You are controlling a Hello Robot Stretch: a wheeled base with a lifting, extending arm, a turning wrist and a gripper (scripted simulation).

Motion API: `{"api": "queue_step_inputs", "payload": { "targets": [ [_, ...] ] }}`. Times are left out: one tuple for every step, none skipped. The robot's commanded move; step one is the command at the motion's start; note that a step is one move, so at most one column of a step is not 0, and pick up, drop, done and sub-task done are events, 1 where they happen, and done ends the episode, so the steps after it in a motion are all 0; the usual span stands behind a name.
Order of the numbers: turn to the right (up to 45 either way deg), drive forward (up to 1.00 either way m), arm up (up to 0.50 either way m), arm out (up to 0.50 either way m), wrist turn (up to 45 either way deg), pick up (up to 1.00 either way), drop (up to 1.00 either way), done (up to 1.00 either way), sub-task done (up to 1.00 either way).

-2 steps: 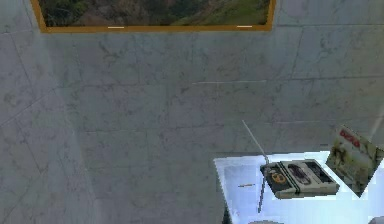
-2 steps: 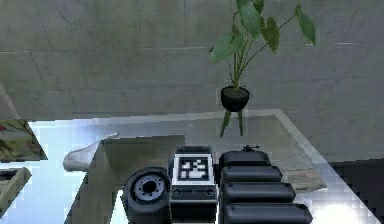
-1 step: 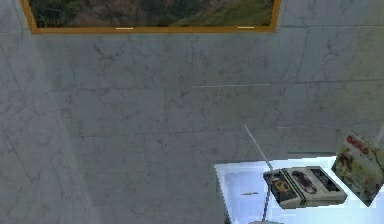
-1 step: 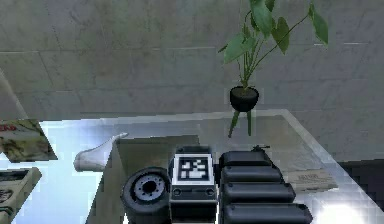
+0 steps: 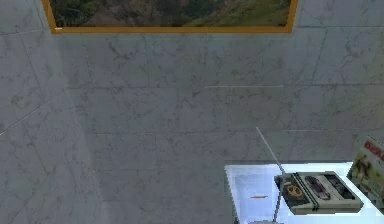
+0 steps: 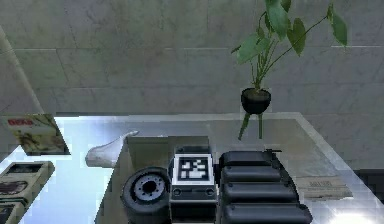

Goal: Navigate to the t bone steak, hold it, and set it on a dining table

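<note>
Turn the base slowly from the potted plant's [image 6: 256, 98] worktop [image 6: 150, 125], scanning for the steak; the fingers' spread I cannot tell.

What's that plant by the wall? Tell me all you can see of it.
The potted plant has thin stems arching up to broad green leaves. Its small dark rounded pot sits on thin legs, upright, on the pale glossy tabletop close to the grey tiled wall. Nothing else touches it.

No fully legible print anywhere, even on the magazine [image 6: 35, 134] cover.
</note>
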Motion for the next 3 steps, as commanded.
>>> {"api": "queue_step_inputs", "payload": {
  "targets": [
    [0.0, 0.0, 0.0, 0.46, 0.0, 0.0, 0.0, 0.0, 0.0],
    [0.0, 0.0, 0.0, 0.0, 45.0, 0.0, 0.0, 0.0, 0.0],
    [0.0, 0.0, 0.0, 0.0, 45.0, 0.0, 0.0, 0.0, 0.0]
  ]
}}
